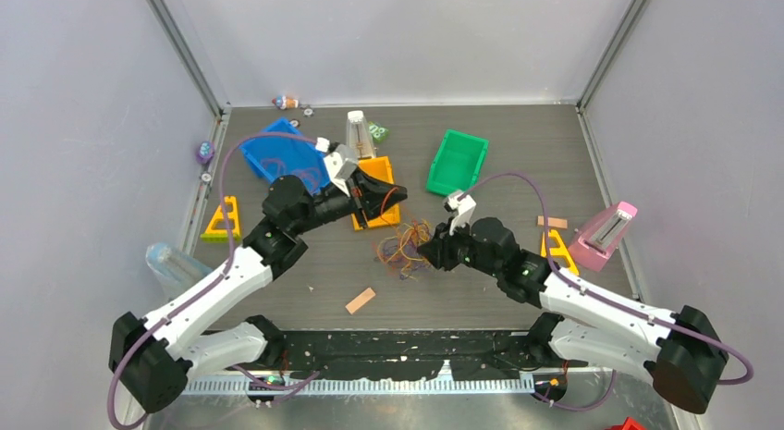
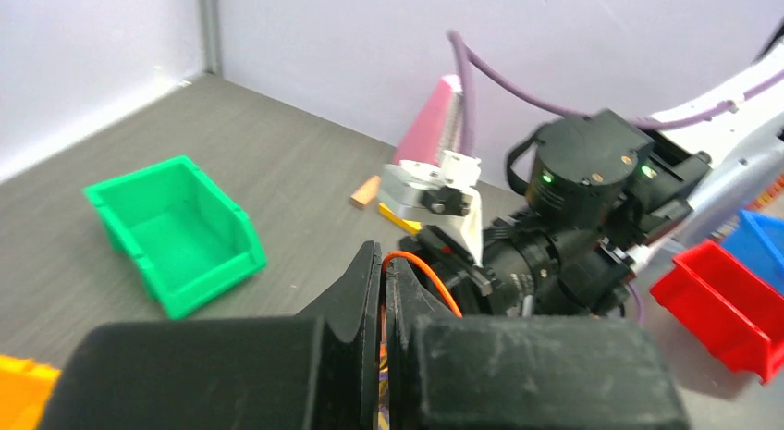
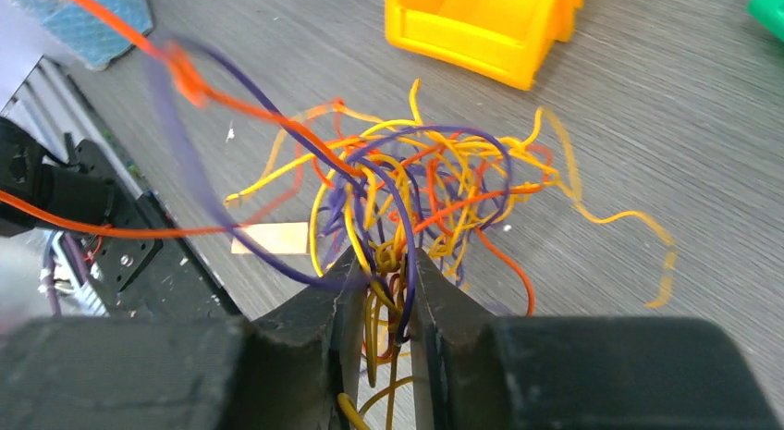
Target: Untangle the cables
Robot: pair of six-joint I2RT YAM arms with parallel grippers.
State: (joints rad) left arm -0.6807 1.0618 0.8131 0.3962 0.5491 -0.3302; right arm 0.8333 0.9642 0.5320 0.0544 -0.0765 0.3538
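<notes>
Together, left claw (image 2: 385, 265) and right claw (image 3: 386, 264) pinch one tangle of cables (image 3: 407, 185).

Orange, yellow and purple cables (image 3: 416, 190) are showing against the grey, wood-grained table (image 1: 518, 291); a green bin (image 1: 458, 162), blue bin (image 1: 277, 157) and yellow bin (image 3: 481, 23) are brightening its far side.

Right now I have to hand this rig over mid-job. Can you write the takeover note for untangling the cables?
Left gripper: shut on one orange cable.
Right gripper: closed on a bunch of strands at the right edge of the tangle.
Cables: one knotted heap of yellow, orange and purple strands on the table, close to the yellow bin. An orange and a purple strand lead up out of it.
Done: purple strands lie separate in the blue bin.
Left: pull the strands free one by one.
</notes>
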